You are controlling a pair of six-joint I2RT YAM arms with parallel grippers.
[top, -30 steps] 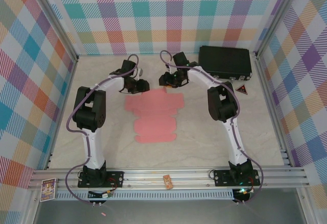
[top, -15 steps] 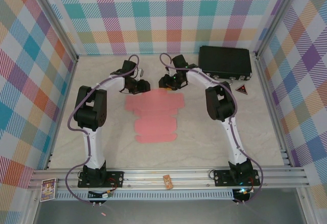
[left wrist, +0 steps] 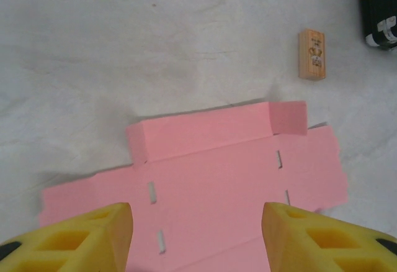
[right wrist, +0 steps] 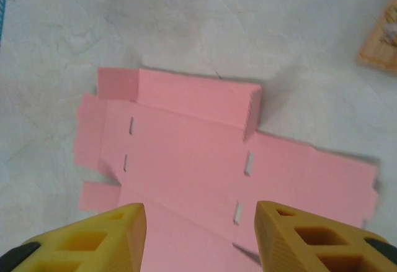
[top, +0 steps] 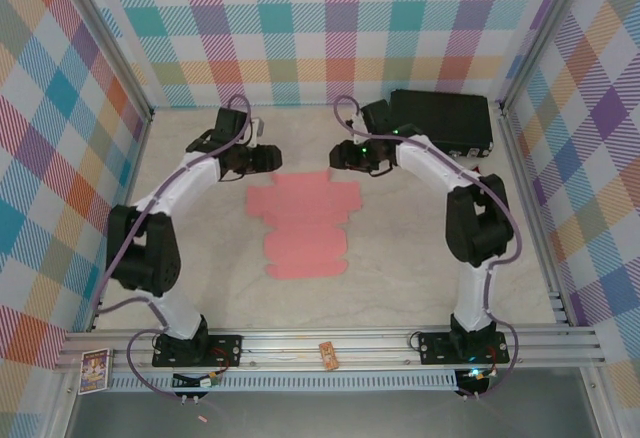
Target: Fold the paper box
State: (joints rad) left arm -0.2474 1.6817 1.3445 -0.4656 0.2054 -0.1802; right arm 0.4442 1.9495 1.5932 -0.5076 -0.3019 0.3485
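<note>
1. The box (top: pixel 303 220) lay mid-table as a mostly flat sheet, between the two arms;
2. its far flap (left wrist: pixel 208 130) stood creased up, with a small end tab bent beside it; the rest seemed unfolded, though the near end was hard to read;
3. the left gripper (top: pixel 270 158) and right gripper (top: pixel 338 156) hovered over the far edge, jaws apart, holding nothing;
4. by my judgement nearly all the folding was left: side walls, near flaps, tabs into slots.

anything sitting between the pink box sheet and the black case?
Yes: a small tan wooden block lies between the flat paper box and the black case, touching neither. The left wrist view shows it.
</note>
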